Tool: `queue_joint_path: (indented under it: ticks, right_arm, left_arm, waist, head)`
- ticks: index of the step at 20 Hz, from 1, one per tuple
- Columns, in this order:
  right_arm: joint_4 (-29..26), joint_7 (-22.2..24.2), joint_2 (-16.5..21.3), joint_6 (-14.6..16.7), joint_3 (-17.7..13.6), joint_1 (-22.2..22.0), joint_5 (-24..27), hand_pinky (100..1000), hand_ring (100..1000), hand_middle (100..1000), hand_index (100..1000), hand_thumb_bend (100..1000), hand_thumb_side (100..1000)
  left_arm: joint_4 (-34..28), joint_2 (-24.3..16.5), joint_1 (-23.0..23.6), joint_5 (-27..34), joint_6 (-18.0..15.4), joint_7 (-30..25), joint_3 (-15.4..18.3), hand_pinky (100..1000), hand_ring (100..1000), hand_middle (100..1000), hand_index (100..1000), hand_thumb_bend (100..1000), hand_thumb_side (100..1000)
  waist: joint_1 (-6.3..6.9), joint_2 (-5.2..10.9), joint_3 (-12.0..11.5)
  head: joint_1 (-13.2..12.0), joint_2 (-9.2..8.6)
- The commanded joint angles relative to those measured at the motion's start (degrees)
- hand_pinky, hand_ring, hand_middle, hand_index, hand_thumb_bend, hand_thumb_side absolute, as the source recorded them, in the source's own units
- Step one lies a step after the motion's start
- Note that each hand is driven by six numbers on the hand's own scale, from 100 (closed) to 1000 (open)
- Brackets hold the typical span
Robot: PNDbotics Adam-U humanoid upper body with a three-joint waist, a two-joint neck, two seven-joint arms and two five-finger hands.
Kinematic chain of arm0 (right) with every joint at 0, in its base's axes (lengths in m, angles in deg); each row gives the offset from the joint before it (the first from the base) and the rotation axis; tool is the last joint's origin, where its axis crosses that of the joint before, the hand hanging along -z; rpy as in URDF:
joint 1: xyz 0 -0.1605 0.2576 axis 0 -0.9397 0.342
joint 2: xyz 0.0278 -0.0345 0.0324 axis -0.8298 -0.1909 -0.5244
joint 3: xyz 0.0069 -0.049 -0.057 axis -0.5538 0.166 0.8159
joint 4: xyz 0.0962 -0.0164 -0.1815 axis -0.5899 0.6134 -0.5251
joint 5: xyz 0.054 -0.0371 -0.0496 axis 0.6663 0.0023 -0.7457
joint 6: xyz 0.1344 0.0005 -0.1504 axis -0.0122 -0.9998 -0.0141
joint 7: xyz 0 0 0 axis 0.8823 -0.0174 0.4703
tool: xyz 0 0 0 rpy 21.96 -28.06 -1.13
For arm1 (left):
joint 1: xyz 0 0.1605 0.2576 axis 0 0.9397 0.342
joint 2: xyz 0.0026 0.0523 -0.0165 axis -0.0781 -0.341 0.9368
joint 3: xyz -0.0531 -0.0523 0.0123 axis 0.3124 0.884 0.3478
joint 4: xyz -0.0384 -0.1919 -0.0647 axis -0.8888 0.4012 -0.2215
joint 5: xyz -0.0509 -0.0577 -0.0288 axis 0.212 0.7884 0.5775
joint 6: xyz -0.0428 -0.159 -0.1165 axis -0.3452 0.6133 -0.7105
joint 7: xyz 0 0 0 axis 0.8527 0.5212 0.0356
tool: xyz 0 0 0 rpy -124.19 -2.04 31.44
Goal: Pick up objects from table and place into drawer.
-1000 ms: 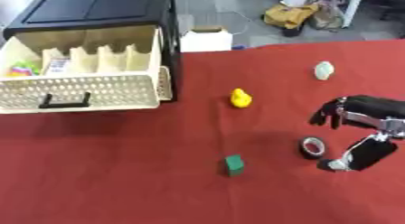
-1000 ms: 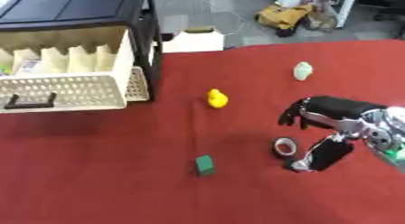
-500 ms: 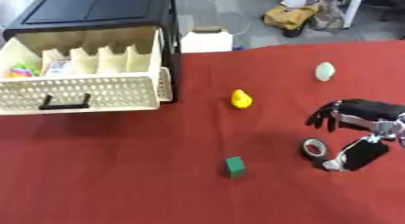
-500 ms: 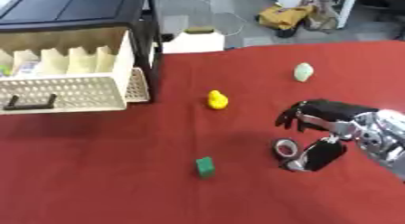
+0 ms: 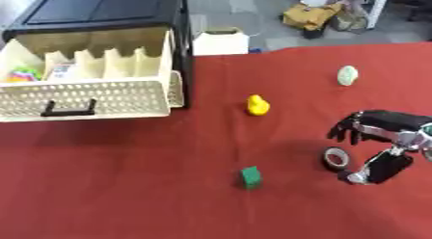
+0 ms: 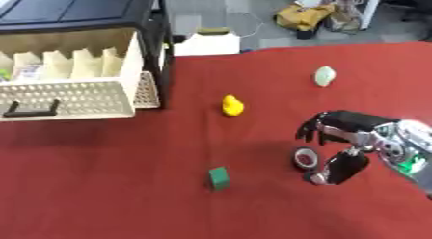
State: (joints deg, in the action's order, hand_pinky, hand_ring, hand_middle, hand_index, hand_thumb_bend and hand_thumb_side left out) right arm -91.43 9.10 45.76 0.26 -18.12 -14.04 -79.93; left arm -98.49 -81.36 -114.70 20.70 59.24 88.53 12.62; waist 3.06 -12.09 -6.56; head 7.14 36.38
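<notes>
right hand spread wide over one tape roll | one duck | one green block

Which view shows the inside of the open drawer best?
The left eye view: the whole drawer shows, with colourful things at its left end. In the right eye view the frame's left edge cuts off that end.

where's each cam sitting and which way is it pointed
Left eye view: in the head, looking down at the red table and open drawer; right hand at right edge.
Right eye view: beside it, aimed likewise; the hand sits further in.
Both share the tape roll, green block, yellow duck.
</notes>
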Motion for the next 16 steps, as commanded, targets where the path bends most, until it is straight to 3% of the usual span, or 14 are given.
queue_joint_path:
  ticks: [1,16]
  right_arm:
    - [0.3,-0.1,1.0,-0.3,-0.5,1.0,-0.5,681,686,713,849,402,289]
    - [3.5,-0.2,0.1,0.0,0.2,1.5,-1.1,678,688,687,838,382,298]
  left_arm:
    - [-0.7,-0.7,-0.4,0.2,-0.1,-0.1,0.7,100,100,100,716,355,1000]
    - [-0.7,-0.4,-0.1,0.3,-0.3,0.1,0.8,100,100,100,714,336,1000]
  waist:
    - [-0.06,0.63,0.0]
    - [0.11,0.07,-0.3]
  head:
    - [0.2,-0.6]
    - [0.5,-0.96]
